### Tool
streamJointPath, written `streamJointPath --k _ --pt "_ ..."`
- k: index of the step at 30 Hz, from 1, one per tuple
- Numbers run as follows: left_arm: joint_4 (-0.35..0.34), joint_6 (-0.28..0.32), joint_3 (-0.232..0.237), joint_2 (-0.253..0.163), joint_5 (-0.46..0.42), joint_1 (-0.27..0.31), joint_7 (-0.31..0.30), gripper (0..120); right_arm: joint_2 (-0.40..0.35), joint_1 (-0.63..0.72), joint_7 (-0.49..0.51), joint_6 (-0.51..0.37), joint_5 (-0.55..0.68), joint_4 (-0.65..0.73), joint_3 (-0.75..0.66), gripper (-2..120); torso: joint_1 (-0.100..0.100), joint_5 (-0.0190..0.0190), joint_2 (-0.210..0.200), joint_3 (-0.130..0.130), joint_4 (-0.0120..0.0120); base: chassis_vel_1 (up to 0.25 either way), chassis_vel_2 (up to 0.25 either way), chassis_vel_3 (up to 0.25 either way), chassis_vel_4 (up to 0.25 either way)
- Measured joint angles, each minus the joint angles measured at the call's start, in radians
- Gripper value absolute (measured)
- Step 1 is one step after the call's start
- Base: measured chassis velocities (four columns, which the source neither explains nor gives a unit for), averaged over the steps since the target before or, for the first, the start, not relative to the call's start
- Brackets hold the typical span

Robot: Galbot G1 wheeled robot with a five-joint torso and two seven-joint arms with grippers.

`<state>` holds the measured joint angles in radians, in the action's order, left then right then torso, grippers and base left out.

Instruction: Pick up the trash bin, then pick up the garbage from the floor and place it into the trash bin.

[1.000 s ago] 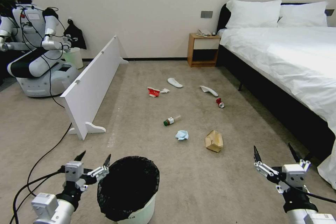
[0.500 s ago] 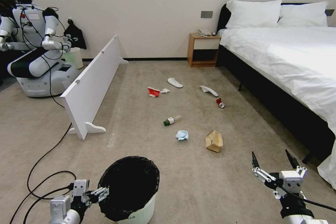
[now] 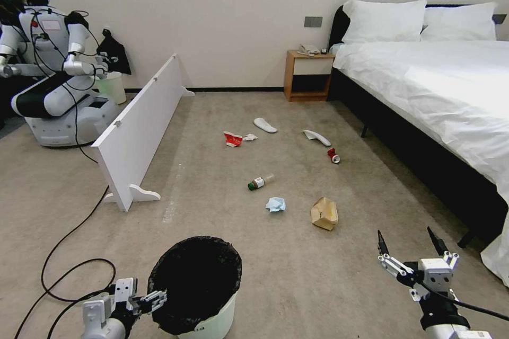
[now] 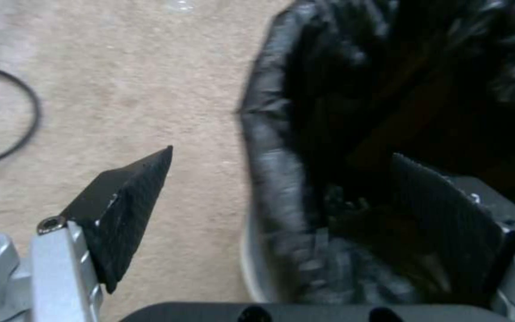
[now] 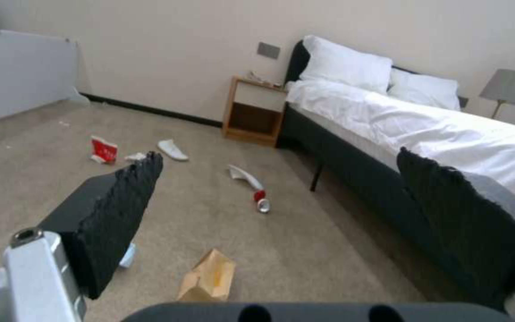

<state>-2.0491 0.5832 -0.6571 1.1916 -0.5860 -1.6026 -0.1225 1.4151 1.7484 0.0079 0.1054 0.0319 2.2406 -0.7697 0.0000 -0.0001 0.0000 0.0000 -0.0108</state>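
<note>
The trash bin (image 3: 195,286), white with a black bag folded over its rim, stands on the carpet at the lower middle of the head view, where it stood a second ago; the garbage beyond it has not shifted either. What differs is the left gripper (image 3: 142,300): it has sunk from beside the rim's upper left to the lower left corner of the frame and closed in on the bin. In the left wrist view its jaws are spread open astride the rim (image 4: 272,170), one finger (image 4: 128,203) outside over the carpet, the other inside against the black liner, not yet clamped. The right gripper (image 3: 409,251) has dropped slightly at the lower right, jaws wide apart and holding nothing. Farther up the frame lie the brown paper bag (image 3: 324,213), blue tissue (image 3: 275,204), green-capped bottle (image 3: 260,182), red can (image 3: 333,155), crushed red-white cup (image 3: 232,139) and two white slippers (image 3: 264,125). The bottle's label is too small to read.
</note>
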Motion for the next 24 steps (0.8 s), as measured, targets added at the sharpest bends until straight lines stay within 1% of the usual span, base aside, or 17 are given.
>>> streamJointPath --k 4,6,9,12,13,14,15,17,18,20,21,22,24 --pt "0.000 0.000 0.005 -0.001 -0.009 0.005 0.000 95 0.000 0.000 0.000 0.000 0.000 0.000 0.000 100 0.000 0.0000 0.000 0.000 0.0000 0.000 0.000 0.000 0.000" --pt "0.001 0.007 0.020 -0.001 -0.036 0.019 0.000 94 0.000 0.001 -0.001 -0.001 -0.002 0.000 0.001 100 0.000 0.0000 0.000 0.000 -0.0001 0.000 0.000 0.000 0.000" --pt "0.002 0.009 0.026 -0.001 -0.042 0.025 -0.001 94 0.000 0.002 -0.001 -0.002 -0.002 0.000 0.002 100 0.000 0.0000 0.000 0.000 -0.0001 0.000 0.000 0.000 0.000" --pt "0.002 0.017 0.033 -0.002 -0.065 0.039 -0.015 94 0.000 0.002 -0.002 -0.005 -0.002 0.002 0.003 100 0.000 0.0000 0.000 0.000 0.0000 0.000 0.000 0.000 0.000" --pt "0.001 0.021 0.033 -0.003 -0.073 0.043 -0.019 89 -0.001 0.002 -0.002 -0.006 -0.002 0.002 0.003 100 0.000 0.0000 0.000 0.000 0.0000 0.000 0.000 0.000 0.000" --pt "-0.004 0.029 0.033 -0.007 -0.085 0.048 -0.029 81 -0.001 0.002 -0.002 -0.007 -0.002 0.002 0.003 100 0.000 0.0001 0.000 0.000 0.0000 0.000 0.000 0.000 0.000" --pt "-0.004 0.029 0.033 -0.007 -0.085 0.048 -0.029 81 -0.001 0.002 -0.002 -0.007 -0.002 0.002 0.003 100 0.000 0.0001 0.000 0.000 0.0000 0.000 0.000 0.000 0.000" --pt "-0.004 0.047 0.033 -0.017 -0.098 0.061 -0.059 69 0.000 0.001 -0.003 -0.009 -0.002 0.002 0.007 100 0.000 0.0001 0.000 0.000 -0.0001 0.000 0.000 0.000 0.000" --pt "-0.004 0.047 0.033 -0.017 -0.098 0.061 -0.059 69 0.000 0.001 -0.003 -0.009 -0.002 0.002 0.007 100 0.000 0.0001 0.000 0.000 -0.0001 0.000 0.000 0.000 0.000" --pt "0.002 0.067 0.032 -0.025 -0.108 0.066 -0.096 59 0.002 0.001 -0.003 -0.011 -0.004 0.002 0.011 100 0.000 0.0000 0.000 0.000 0.0000 0.000 0.000 0.000 0.000" --pt "0.005 0.076 0.030 -0.028 -0.115 0.068 -0.111 56 0.002 0.001 -0.003 -0.011 -0.005 0.002 0.012 100 0.000 0.0000 0.000 0.000 0.0000 0.000 0.000 0.000 0.000" --pt "0.005 0.076 0.030 -0.028 -0.115 0.068 -0.111 56 0.002 0.001 -0.003 -0.011 -0.005 0.002 0.012 100 0.000 0.0000 0.000 0.000 0.0000 0.000 0.000 0.000 0.000" --pt "0.015 0.093 0.026 -0.032 -0.123 0.072 -0.142 43 0.004 0.002 -0.003 -0.014 -0.006 0.005 0.014 100 0.000 0.0000 0.000 0.000 0.0000 0.000 0.000 0.000 0.000"
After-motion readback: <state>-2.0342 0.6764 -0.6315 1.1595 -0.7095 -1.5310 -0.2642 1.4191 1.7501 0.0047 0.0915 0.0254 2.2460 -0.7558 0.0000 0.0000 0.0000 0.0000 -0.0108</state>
